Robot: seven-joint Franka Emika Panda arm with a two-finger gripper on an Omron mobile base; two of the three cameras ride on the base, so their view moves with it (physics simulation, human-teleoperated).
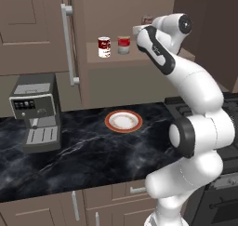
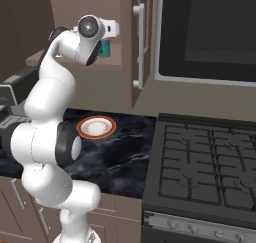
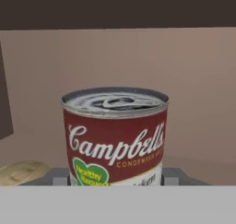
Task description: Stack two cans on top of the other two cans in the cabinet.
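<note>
I have the tool (image 3: 117, 184) closed on a red Campbell's can (image 3: 115, 135), up in the cabinet (image 1: 153, 57) recess near the back wall. To stack well, I should keep the can upright, centre it over a base can, lower slowly and release only when it sits flat. On the shelf (image 1: 116, 58) stand a red-and-white can (image 1: 104, 47) and a red-over-pale can (image 1: 123, 45), side by side. Teal can (image 2: 105, 49) is half hidden behind the wrist. I cannot tell what is under the held can, and its lower part is cut off.
</note>
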